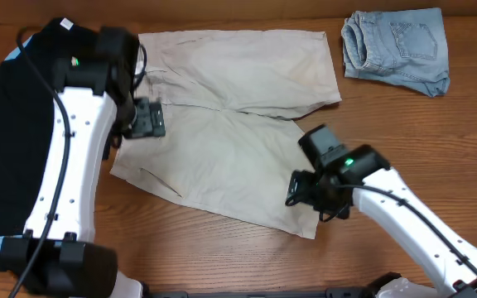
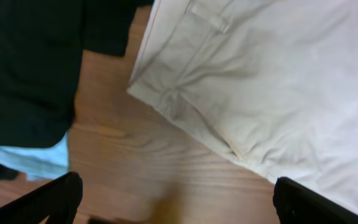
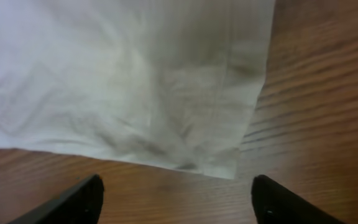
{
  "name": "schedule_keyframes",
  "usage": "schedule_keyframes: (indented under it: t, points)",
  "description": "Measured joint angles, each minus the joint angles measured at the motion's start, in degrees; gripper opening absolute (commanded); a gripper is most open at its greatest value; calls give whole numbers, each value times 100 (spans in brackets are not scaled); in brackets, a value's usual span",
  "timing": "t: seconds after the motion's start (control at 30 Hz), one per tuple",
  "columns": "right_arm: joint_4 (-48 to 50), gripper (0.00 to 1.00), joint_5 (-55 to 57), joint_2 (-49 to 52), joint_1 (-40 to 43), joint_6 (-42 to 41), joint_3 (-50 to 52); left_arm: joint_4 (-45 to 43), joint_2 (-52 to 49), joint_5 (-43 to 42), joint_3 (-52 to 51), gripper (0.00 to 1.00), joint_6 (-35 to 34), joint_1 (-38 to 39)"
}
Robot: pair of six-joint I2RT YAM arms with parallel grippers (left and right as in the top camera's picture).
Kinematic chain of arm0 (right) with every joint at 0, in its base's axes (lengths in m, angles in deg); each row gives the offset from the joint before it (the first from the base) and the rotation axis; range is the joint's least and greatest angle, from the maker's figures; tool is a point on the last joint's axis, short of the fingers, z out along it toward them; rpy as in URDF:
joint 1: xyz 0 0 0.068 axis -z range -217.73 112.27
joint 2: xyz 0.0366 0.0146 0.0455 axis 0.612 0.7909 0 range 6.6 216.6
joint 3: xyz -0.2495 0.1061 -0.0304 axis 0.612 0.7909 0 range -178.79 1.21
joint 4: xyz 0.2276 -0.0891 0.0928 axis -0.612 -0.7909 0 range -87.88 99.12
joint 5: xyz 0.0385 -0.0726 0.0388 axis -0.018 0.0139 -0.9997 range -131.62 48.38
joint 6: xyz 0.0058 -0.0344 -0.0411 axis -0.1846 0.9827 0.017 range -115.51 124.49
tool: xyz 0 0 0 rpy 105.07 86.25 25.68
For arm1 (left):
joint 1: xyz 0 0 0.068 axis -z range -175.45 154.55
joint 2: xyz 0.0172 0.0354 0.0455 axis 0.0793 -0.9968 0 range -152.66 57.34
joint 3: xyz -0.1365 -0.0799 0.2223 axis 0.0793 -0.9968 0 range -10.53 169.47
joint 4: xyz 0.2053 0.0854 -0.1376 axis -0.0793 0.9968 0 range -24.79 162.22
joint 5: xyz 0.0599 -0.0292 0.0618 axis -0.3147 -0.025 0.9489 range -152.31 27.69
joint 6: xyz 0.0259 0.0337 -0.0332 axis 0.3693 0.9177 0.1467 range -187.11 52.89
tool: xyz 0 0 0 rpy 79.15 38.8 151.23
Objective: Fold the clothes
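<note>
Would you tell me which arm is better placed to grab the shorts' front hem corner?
Right: the right claw hovers open by that corner; the left claw is at the waistband.

Brown wood-grain table (image 1: pixel 209 261) under soft, even light

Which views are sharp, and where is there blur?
Overhead: evenly lit and sharp across the khaki shorts. Left wrist: the waistband is clear, but the left gripper is a dark blur at the bottom. Right wrist: the cloth looks soft, and the right gripper is out of focus.
</note>
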Motion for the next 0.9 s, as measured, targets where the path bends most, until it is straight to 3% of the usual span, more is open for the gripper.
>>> schedule_keyframes:
  t: [0.2, 0.63, 0.7, 0.9]
  points:
    - [448, 67, -59, -7, -330, -514, 684, -1132, 352, -24, -1764, 100, -413, -525]
    - [490, 68, -140, -7, -330, -866, 868, -3856, 365, -129, -3783, 59, -1878, -1300]
    - [509, 75, -179, -7, -330, -981, 868, -4339, 365, -136, -4035, 56, -2096, -1298]
    - [645, 76, -221, -7, -330, -1132, 870, -5748, 356, -133, -4732, 45, -2531, -1298]
